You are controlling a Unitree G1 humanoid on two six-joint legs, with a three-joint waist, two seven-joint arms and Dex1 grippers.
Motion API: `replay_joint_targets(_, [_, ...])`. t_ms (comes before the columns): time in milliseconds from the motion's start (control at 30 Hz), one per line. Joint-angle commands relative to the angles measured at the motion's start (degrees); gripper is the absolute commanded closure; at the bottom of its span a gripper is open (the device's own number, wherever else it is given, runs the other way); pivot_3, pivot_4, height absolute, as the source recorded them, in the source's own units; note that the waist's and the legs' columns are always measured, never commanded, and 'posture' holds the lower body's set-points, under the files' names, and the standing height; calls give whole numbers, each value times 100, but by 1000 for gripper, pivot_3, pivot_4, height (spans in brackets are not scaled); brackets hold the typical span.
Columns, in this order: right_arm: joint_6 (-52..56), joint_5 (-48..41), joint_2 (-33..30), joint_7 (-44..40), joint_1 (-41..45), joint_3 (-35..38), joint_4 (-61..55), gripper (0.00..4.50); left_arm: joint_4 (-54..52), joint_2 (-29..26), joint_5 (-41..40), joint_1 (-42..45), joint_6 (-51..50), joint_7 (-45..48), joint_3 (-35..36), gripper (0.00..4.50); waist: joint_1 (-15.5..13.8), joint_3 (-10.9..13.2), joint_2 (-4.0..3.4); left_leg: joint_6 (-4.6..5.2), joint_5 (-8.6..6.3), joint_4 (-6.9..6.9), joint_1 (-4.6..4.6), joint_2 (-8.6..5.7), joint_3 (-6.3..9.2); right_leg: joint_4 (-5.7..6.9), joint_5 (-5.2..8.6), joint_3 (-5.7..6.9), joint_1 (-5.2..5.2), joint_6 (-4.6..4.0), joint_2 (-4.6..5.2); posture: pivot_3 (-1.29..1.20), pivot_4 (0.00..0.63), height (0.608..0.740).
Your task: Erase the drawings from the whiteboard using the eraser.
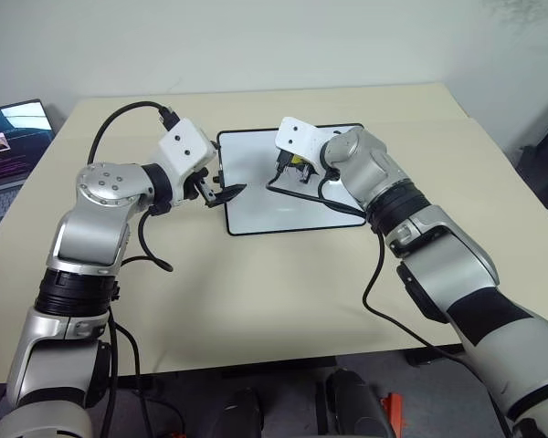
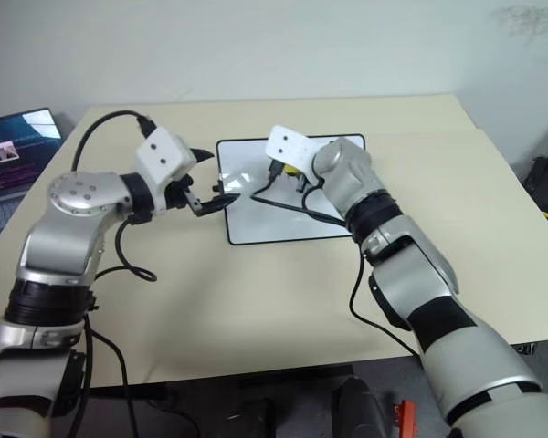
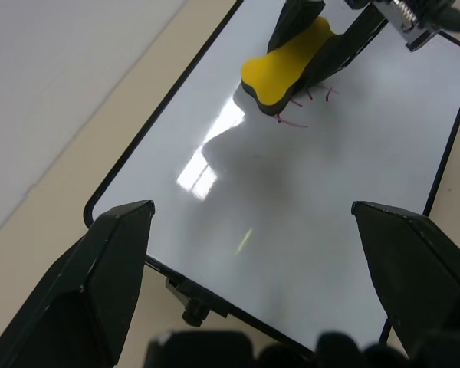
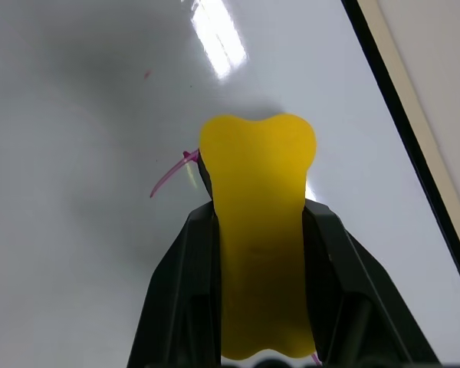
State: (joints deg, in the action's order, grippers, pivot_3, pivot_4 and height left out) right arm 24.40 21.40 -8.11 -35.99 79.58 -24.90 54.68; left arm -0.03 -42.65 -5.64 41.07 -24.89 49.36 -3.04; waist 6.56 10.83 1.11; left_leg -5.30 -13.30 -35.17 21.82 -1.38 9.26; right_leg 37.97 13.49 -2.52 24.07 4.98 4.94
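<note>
Pressing eraser (image 4: pixel 257 230) onto whiteboard (image 3: pixel 330 199) drawings (image 3: pixel 295 115)

A pale beige table (image 1: pixel 283 301) spans most of the frame, its far edge near a plain light wall (image 1: pixel 256 41). At the far left edge, an open laptop (image 1: pixel 9 146) stands lit, its screen showing dark windows with small images. In the bottom centre, below the table's near edge, a small orange object (image 1: pixel 393 412) lies on the grey floor (image 1: pixel 283 401).
</note>
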Motion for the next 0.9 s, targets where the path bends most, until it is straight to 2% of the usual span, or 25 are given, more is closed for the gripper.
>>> replay_joint_targets(33, [205, 176, -34, -137, -112, -140, 109, 3482, -197, -65, -62, 76, -2, -4, 144, 0, -1, -1, 1, -1, 1, -1, -2, 0, 1, 3, 0, 0, -2, 0, 0, 0, 150, 740])
replay_joint_targets(200, [402, 282, -215, -392, -483, -283, -156, 3482, -194, -58, -63, 90, -10, 3, 138, 0, -5, -5, 5, -1, 4, -4, -18, 0, 2, 5, -1, 1, -18, 0, -1, 0, 150, 740])
replay_joint_targets(367, [694, 418, -549, -604, -1005, -365, -767, 3482, -195, -66, -67, 68, -17, 14, 143, 0, -36, -10, 11, 0, 3, -1, -91, 1, 2, -4, 18, 1, -96, 29, -1, 0, 150, 740])
replay_joint_targets(533, [919, 449, -780, -645, -1207, -342, -1232, 3482, -160, -57, -59, 74, -15, 18, 129, 0, -57, -11, 13, 5, 12, -5, -94, 1, 3, 2, 13, 0, -98, 30, -1, 0, 150, 740])
replay_joint_targets(700, [845, 332, -564, -235, -926, -152, -1108, 3482, -200, -23, -65, 59, -48, -9, 122, 0, -58, -11, 13, 8, 25, -4, -95, 3, 4, 3, 1, 0, -97, 25, -3, 0, 150, 740])
replay_joint_targets(900, [535, 197, -79, 369, -394, 81, -381, 3483, -277, -26, -73, -34, -89, -49, 160, 0, -4, -10, 12, 10, 35, -2, -95, 8, 1, 4, -12, -4, -89, 24, -9, 0, 150, 740])
